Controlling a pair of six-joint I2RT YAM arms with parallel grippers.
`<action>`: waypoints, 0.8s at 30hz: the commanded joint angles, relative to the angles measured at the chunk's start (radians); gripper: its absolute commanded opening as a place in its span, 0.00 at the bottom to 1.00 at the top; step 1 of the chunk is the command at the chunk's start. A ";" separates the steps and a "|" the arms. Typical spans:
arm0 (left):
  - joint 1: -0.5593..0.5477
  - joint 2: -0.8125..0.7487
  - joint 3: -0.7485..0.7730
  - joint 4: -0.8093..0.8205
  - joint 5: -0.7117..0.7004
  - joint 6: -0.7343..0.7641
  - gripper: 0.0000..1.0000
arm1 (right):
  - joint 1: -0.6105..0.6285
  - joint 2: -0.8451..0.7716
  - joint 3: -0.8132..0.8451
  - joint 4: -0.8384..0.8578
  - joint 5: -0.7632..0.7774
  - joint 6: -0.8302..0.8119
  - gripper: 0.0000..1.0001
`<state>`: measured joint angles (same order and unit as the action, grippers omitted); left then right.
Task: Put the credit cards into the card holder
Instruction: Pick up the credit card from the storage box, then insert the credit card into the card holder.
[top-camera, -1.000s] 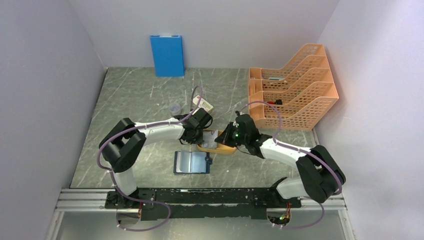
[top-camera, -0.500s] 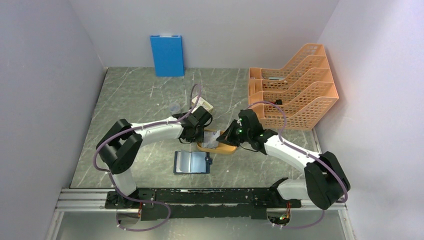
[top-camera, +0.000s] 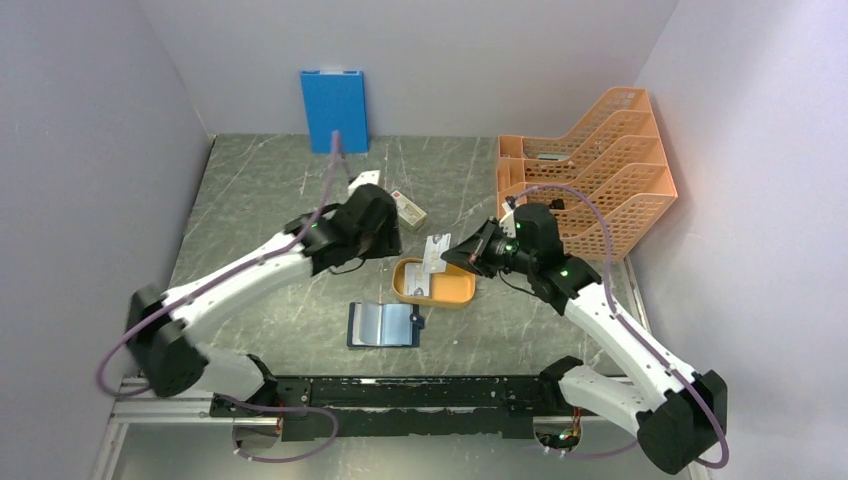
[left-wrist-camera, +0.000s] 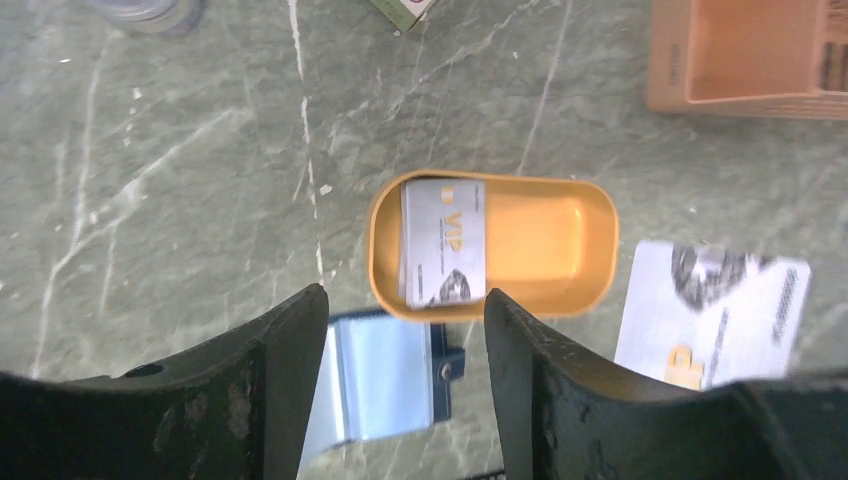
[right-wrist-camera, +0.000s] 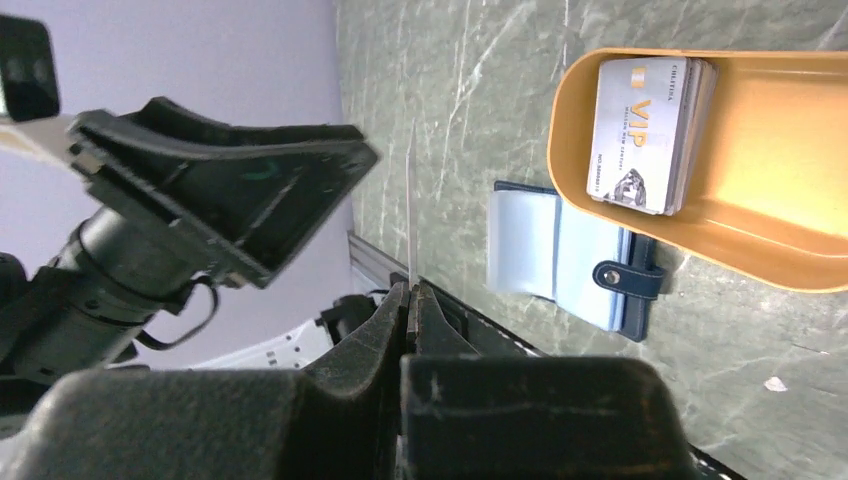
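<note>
Cards: one held card (left-wrist-camera: 712, 312), pinched on edge by the right gripper (right-wrist-camera: 410, 290) above the table (top-camera: 260, 200); a small stack (left-wrist-camera: 443, 243) in the one orange tray (top-camera: 455, 292), count unclear. One card holder (top-camera: 383, 325) lies open just beside the tray, below both grippers. Spread and empty, the left gripper (left-wrist-camera: 405, 300) hangs above tray and holder. Since a second ago both arms have lifted off the tray and the left jaws have widened.

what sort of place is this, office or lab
Probably a robot lab cell, not a real office: plain walls box in a marble-look tabletop, a left arm and right arm are bolted to a rail, and orange file trays stand as props.
</note>
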<state>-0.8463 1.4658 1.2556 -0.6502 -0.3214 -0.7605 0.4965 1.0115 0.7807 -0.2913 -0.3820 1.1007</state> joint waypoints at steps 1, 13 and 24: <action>-0.007 -0.217 -0.144 -0.043 -0.010 0.024 0.64 | 0.002 -0.060 0.014 -0.088 -0.045 -0.179 0.00; -0.005 -0.817 -0.700 0.173 0.196 0.023 0.84 | 0.328 -0.012 -0.192 0.120 0.049 -0.219 0.00; -0.006 -0.598 -0.776 0.272 0.159 -0.053 0.67 | 0.402 0.239 -0.249 0.416 0.083 -0.066 0.00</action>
<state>-0.8482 0.8043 0.4801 -0.4381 -0.1310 -0.7841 0.8829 1.1915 0.5262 -0.0078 -0.3309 0.9787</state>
